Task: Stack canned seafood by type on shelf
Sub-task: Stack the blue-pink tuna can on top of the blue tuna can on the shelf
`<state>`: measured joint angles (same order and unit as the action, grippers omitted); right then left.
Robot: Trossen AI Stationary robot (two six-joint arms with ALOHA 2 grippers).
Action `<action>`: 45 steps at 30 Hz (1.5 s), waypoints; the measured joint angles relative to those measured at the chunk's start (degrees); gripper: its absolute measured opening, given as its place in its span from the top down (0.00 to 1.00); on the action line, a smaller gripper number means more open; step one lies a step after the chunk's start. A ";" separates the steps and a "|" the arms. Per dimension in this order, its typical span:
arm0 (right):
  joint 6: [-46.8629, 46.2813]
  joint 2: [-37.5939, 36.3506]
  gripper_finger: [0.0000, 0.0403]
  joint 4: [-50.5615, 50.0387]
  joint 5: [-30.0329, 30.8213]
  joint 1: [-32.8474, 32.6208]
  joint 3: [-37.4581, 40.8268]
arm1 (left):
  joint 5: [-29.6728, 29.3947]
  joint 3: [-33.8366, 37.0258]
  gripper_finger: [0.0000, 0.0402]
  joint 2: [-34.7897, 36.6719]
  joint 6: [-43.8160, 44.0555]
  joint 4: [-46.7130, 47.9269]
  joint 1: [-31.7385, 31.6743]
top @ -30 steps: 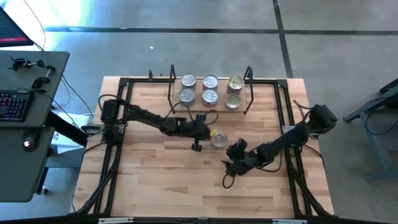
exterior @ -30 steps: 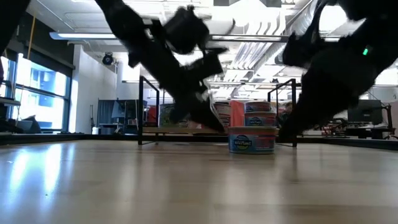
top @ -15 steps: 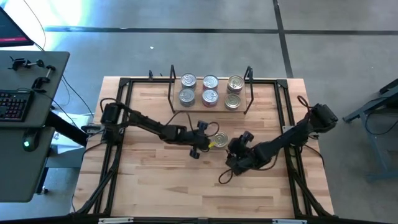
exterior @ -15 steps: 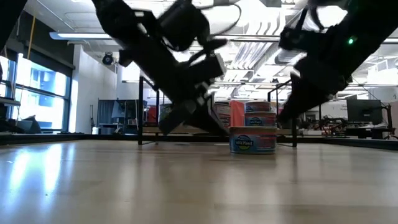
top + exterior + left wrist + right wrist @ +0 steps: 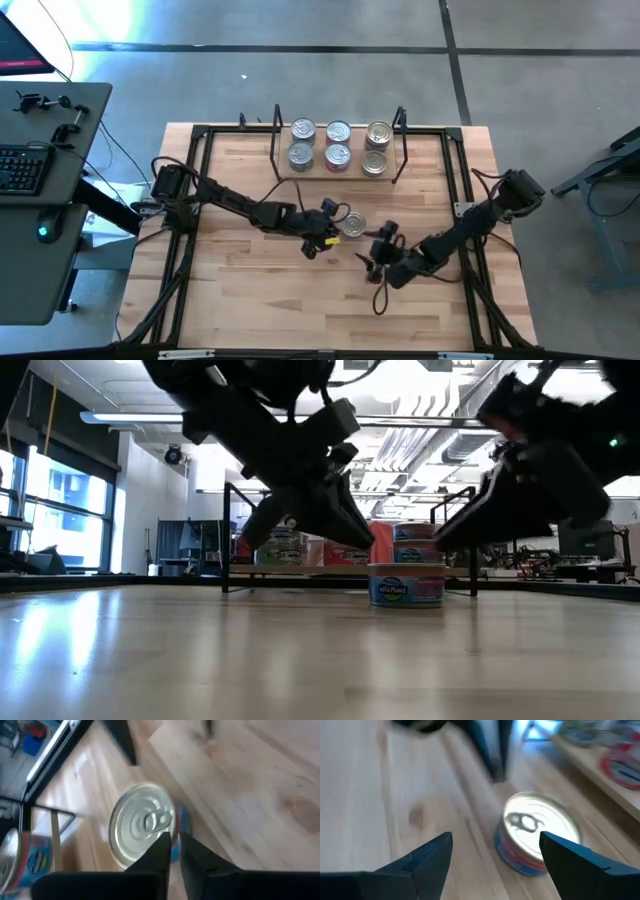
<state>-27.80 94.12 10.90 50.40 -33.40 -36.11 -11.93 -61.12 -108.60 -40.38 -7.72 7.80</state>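
One loose can of seafood with a silver pull-tab lid and a blue and red label stands upright on the wooden table, also seen in the low view. My left gripper is at its left side, fingers nearly together with only a thin slit, tips over the lid's edge. My right gripper is open just near and right of the can, which lies ahead of its spread fingers. Several more cans stand on the shelf at the far edge. My left gripper's fingertips come slanting down from the table's left over the loose can's lid rim. Whether they touch the can, I cannot tell.
The black frame runs round the tabletop. Bare wood lies toward the near edge. A desk with a keyboard stands beyond the table's left side.
My left gripper has swung a little toward the near edge beside the loose can and rolled about its wrist. My right gripper has rolled and tipped too, staying near the can's right side. The can has kept its place.
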 joint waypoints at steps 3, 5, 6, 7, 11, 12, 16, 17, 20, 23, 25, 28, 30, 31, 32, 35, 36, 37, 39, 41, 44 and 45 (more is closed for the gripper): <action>11.22 0.01 0.28 0.17 -8.48 3.18 -0.12 | -4.03 0.00 0.88 0.06 4.58 0.18 -1.30; 18.01 0.01 0.28 0.40 -10.80 5.43 -0.32 | -8.41 0.00 0.86 0.50 7.74 2.71 -2.14; 20.96 0.01 0.28 0.51 -11.02 6.49 -0.39 | -9.51 0.00 0.85 0.56 9.40 3.90 -2.51; 23.58 0.01 0.28 0.53 -11.04 7.53 -0.42 | -9.89 -0.02 0.85 0.57 11.30 5.40 -2.93; 30.85 0.01 0.35 0.58 -11.92 11.42 -0.40 | -9.39 1.94 0.87 0.90 17.03 9.38 -3.52; 31.74 0.01 0.38 0.58 -12.59 12.25 -0.41 | -9.33 3.20 0.88 0.94 17.70 8.71 -3.44; 33.67 0.01 0.50 1.32 -18.82 15.24 -0.40 | -9.19 8.83 0.92 0.85 20.17 2.77 -2.94; 33.93 0.01 0.53 1.65 -20.30 15.75 -0.42 | -9.00 10.24 0.92 0.87 20.73 0.27 -2.81; 35.59 0.06 0.61 1.92 -22.22 16.42 -0.41 | -7.16 14.17 0.94 0.87 22.14 -7.08 -2.76; 36.22 0.72 0.67 1.97 -22.38 16.54 -0.42 | -4.52 16.75 0.95 0.87 22.30 -14.09 -2.76; 35.83 1.57 0.69 2.07 -22.39 16.51 -0.47 | -3.00 17.53 0.95 0.87 22.31 -16.20 -2.76; 34.68 2.53 0.74 2.07 -21.48 15.83 -0.60 | -0.73 17.53 0.95 0.87 21.81 -17.86 -2.76; 33.87 2.79 0.78 2.01 -20.01 15.07 -0.69 | 1.53 17.53 0.95 0.87 20.37 -19.35 -2.76; 33.82 2.80 0.80 1.83 -19.44 14.67 -0.79 | 2.94 17.53 0.95 0.87 18.94 -20.11 -2.63; 33.86 2.81 0.83 1.70 -18.93 14.28 -0.88 | 3.89 17.53 0.95 0.87 17.12 -21.06 -2.38; 33.86 2.91 0.91 0.68 -17.64 13.20 -1.34 | 5.05 17.53 0.95 0.87 10.97 -24.15 -1.05; 33.82 2.91 0.93 0.04 -17.59 12.95 -1.69 | 5.45 17.53 0.95 0.87 8.91 -25.38 -0.60; 33.84 2.89 0.96 -0.66 -17.61 12.72 -2.02 | 5.69 17.53 0.94 0.87 7.03 -26.54 -0.15; 34.16 2.90 0.99 -2.72 -17.18 12.16 -3.09 | 5.83 17.53 0.92 0.87 3.76 -28.97 0.69; 34.12 2.96 0.98 -5.92 -16.23 11.56 -4.67 | 5.85 17.51 0.89 0.87 0.26 -31.11 1.37; 34.04 3.07 0.99 -11.73 -16.44 11.17 -7.71 | 5.89 17.48 0.82 0.87 -4.82 -33.45 1.82; 33.82 3.09 0.99 -13.76 -16.62 11.14 -8.69 | 5.89 17.34 0.79 0.87 -6.10 -33.48 1.81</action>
<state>6.02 97.21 -2.86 33.78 -22.26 -44.80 -6.04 -43.78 -107.72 -46.48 -41.20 9.60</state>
